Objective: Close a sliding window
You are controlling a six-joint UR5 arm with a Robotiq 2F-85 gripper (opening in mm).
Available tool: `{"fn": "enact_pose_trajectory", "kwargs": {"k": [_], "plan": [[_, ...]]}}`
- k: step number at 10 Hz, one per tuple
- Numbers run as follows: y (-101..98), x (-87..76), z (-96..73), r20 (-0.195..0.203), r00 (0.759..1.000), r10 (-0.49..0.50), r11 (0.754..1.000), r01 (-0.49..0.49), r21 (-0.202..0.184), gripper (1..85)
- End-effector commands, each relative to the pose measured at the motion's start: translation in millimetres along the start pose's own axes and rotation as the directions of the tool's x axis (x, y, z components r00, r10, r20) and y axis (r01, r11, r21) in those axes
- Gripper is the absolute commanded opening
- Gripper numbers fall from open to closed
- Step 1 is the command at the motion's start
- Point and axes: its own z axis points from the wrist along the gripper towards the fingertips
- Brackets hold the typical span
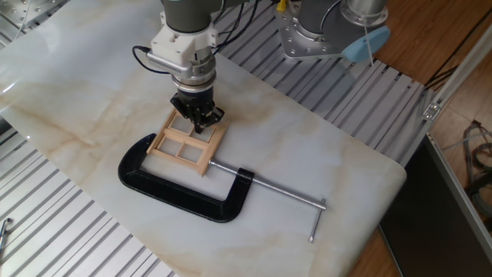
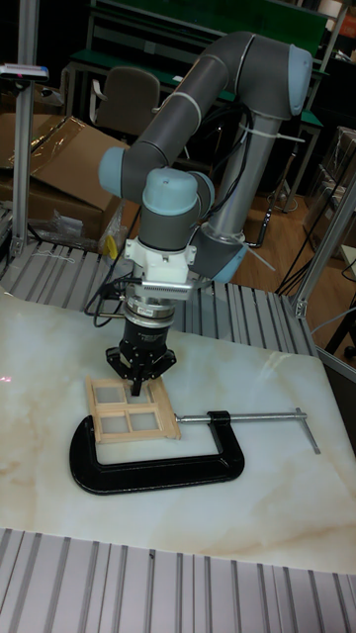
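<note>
Hovering gripper (image 1: 199,123) over sliding window (image 1: 187,142), C-clamp (image 1: 181,188) around

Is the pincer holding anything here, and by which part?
Cannot tell for sure: the pincer is down at the sliding window's far crossbar, but whether it clamps it is unclear.

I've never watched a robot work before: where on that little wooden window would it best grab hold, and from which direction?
Probably from straight above, on a thin bar at the far edge of the sliding window. It lies flat on the table, pinned by the black clamp, so only its narrow wooden bars stick up for pinching. The tool sits there, pointing down.
</note>
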Motion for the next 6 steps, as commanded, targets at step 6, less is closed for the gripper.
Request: {"fn": "enact_pose_trajectory", "kwargs": {"k": [6], "plan": [[-12.4, 7.5, -29.0, -0.053, 0.996, 0.074, 0.997, -0.072, 0.043, 0.7]]}}
